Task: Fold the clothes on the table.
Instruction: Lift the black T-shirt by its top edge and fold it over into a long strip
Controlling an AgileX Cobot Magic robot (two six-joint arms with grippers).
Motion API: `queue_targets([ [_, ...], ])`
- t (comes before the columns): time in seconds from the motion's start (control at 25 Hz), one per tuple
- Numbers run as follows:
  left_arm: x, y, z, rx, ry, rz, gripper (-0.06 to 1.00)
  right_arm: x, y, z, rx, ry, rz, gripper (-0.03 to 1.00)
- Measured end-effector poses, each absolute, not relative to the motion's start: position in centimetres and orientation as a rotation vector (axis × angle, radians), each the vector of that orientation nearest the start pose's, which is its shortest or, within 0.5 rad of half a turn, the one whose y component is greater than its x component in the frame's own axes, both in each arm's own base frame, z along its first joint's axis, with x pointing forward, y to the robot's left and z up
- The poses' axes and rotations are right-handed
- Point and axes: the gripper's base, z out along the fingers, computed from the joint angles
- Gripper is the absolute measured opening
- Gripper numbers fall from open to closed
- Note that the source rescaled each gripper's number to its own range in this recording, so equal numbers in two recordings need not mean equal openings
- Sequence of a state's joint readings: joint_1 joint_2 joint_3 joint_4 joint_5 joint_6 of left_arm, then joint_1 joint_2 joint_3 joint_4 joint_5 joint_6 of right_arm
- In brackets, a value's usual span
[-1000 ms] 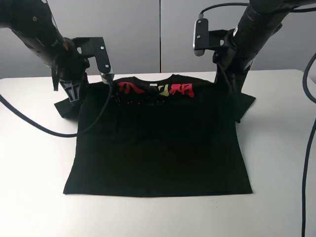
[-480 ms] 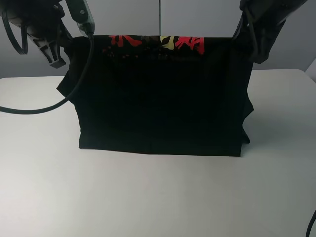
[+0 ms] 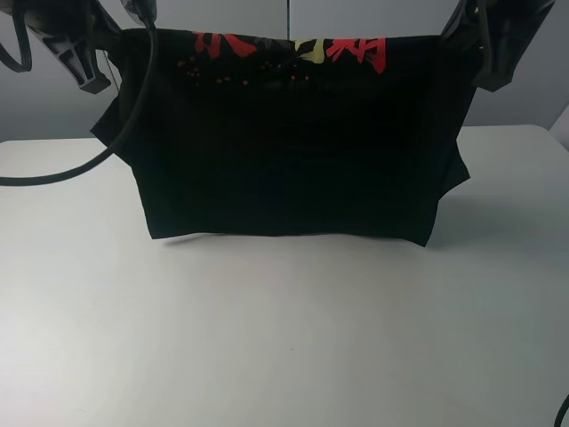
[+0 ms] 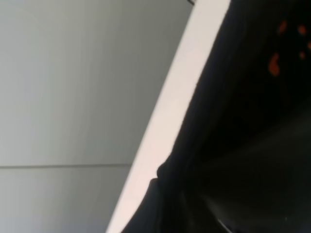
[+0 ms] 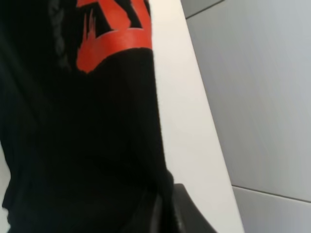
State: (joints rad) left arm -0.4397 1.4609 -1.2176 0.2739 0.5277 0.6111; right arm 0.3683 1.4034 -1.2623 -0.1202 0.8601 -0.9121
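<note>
The near half of the table (image 3: 284,356) lies bare in front of you. Beyond it, the black T-shirt (image 3: 293,151) is no longer spread flat: over the last second both arms have hoisted it by the shoulders, and it now hangs as a curtain over the far part of the table. A moment ago its lower edge was still lying smooth on the surface. Now that edge hangs straight and higher, though you cannot tell whether it has fully cleared the table. The printed characters (image 3: 293,53) run along the top, facing you.

The left gripper (image 3: 89,71) and right gripper (image 3: 487,76) sit at the upper corners. Their fingers are lost against the black cloth, also in both wrist views, but the shirt hangs stretched between them, so judge both as clamped on it. Behind is the grey wall (image 3: 267,13).

For the fold, the cloth looks free to be carried forward and laid down doubled.
</note>
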Motion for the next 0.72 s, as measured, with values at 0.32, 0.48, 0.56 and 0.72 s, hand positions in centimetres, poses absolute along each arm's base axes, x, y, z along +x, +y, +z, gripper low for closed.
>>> queue_targets([
  [0.32,32.8,-14.4,32.7,1.282,1.651,0.407,0.0,32.7,9.8,32.3,-1.5,1.874,-0.683,0.0],
  [0.48,33.4,-15.2,33.3,1.244,1.512,0.404,0.0,34.3,9.8,32.4,-1.459,1.771,-0.796,0.0],
  [0.56,33.5,-15.2,33.7,1.224,1.473,0.401,0.0,34.5,9.8,33.0,-1.441,1.746,-0.825,0.0],
  [0.72,33.5,-14.4,32.9,1.233,1.589,0.406,0.0,34.2,9.6,32.7,-1.44,1.832,-0.795,0.0],
])
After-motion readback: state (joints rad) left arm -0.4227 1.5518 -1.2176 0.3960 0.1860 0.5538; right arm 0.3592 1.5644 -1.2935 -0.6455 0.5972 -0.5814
